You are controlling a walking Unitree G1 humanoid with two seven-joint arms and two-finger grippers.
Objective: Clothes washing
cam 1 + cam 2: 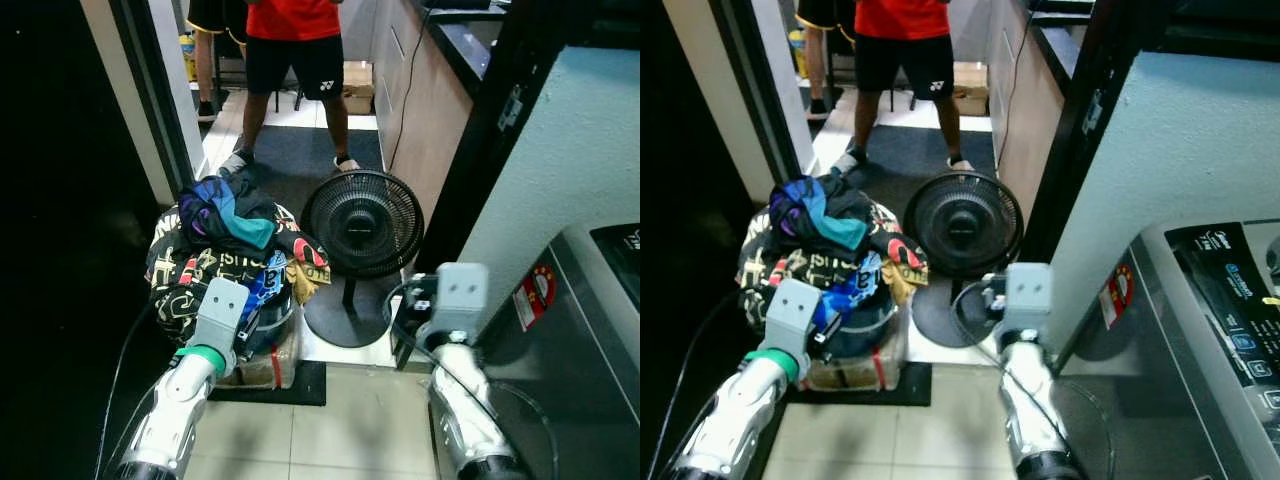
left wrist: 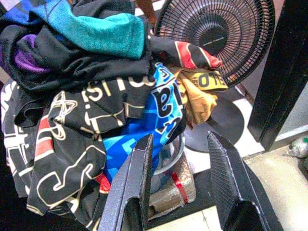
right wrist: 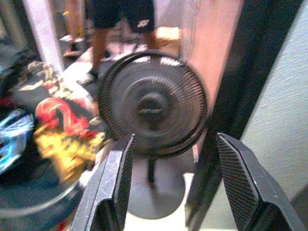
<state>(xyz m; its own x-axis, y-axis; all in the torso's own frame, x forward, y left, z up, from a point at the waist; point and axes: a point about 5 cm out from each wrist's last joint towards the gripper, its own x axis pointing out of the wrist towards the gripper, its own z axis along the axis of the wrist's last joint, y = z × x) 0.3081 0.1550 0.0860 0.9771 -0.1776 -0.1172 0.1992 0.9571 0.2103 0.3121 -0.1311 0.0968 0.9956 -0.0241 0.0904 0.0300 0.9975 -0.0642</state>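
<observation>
A heap of clothes [image 1: 225, 250], black, teal, blue and yellow, overflows a basket [image 2: 169, 159] on a wrapped box ahead at the left. My left gripper [image 2: 185, 180] is open right at the heap's near side, nothing between its fingers [image 2: 132, 185]. The left arm [image 1: 190, 385] reaches toward the basket. My right gripper [image 3: 175, 185] is open in the air, facing the fan, holding nothing. The washing machine [image 1: 1220, 330] stands at the right, its control panel [image 1: 1245, 310] on top.
A black floor fan [image 1: 362, 225] stands just right of the basket. A person in a red shirt and black shorts [image 1: 293, 50] stands in the corridor beyond. A black door frame [image 1: 500, 130] and a pale wall [image 1: 570, 150] rise at the right.
</observation>
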